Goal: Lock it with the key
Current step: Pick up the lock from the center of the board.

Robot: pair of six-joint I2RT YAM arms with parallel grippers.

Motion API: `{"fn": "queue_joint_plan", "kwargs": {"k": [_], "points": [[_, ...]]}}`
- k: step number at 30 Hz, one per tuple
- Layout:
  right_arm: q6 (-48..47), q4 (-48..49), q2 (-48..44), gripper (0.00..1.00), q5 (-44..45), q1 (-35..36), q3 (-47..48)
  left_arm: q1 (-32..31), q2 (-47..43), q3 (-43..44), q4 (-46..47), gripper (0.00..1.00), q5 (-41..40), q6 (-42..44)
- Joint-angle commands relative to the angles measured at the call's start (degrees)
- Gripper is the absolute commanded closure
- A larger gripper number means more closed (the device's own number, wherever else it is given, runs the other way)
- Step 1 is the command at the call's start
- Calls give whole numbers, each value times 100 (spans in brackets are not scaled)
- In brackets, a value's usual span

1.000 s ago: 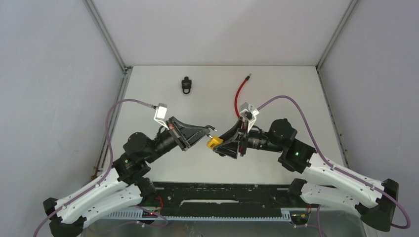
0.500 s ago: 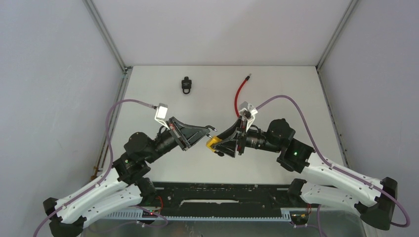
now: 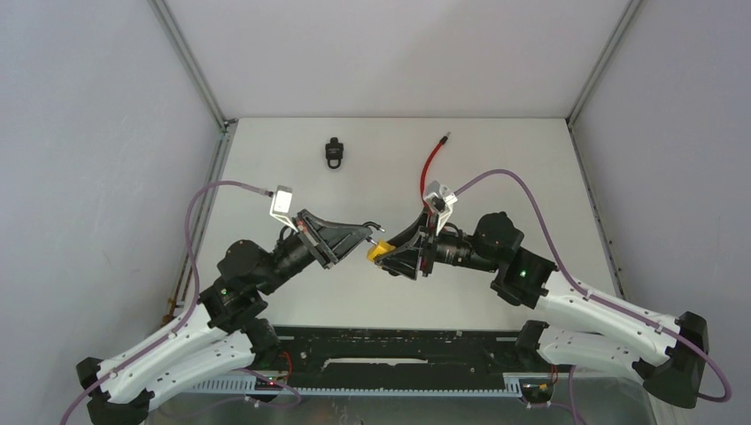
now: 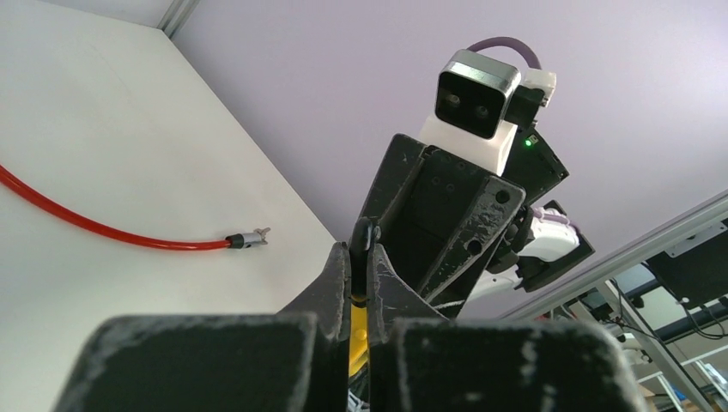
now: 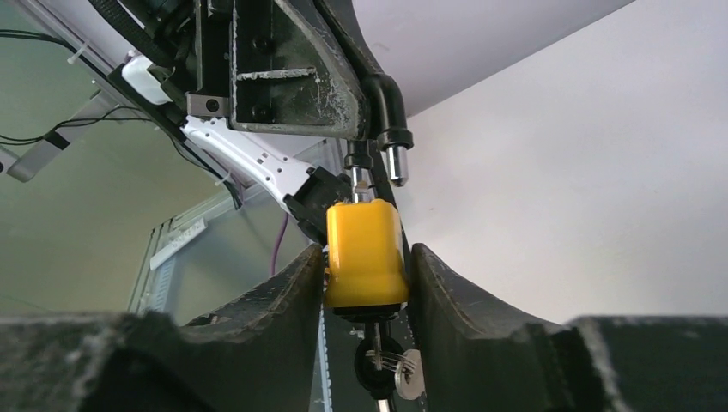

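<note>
My right tool (image 5: 367, 268) is closed partway on the yellow padlock (image 5: 365, 253), one finger pressed flat against each side of its body, so the lock sits upright between them and is carried in the air above the tabletop (image 3: 496, 159), near its middle and just in front of my two arms. The key (image 5: 378, 360) is in the underside of the lock and hangs down between my right fingers, with a silvery ring or tag dangling beside it. The black shackle (image 5: 388, 112) stands raised out of the top of the body, its free end hanging clear of the lock, so the padlock is not yet locked. My left tool (image 4: 360, 251) meets the lock from the opposite side. Its fingers are fully closed, and their tips pinch the shackle right above the yellow body. From above, the left tool (image 3: 367, 232) and right tool (image 3: 390, 257) point at each other, tip to tip, with the yellow padlock (image 3: 379, 252) between them. Well beyond, toward the far edge of the tabletop, a red cable (image 3: 430, 168) with a metal end lies on the right, and a small black looped object (image 3: 333, 151) lies on the left.
</note>
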Motion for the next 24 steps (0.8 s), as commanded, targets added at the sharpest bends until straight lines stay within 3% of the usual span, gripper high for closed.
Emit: {"fn": "queue_joint_plan", "kwargs": {"k": [1, 4, 8, 18, 22, 24], "points": [[73, 524, -1, 62, 35, 77, 56, -23, -50, -72, 575, 100, -111, -182], [37, 536, 6, 88, 118, 110, 52, -23, -43, -80, 529, 100, -146, -193], [-114, 391, -84, 100, 310, 130, 55, -24, -141, -63, 264, 98, -468, -186], [-408, -295, -655, 100, 827, -74, 74, -23, -512, 380, -1082, 35, -1101, 429], [-544, -1001, -640, 100, 703, -264, 299, -23, -757, 703, -1542, 30, -1363, 868], [-739, -1476, -576, 100, 569, -288, 507, -23, -785, 873, -1685, 36, -1332, 1092]]}}
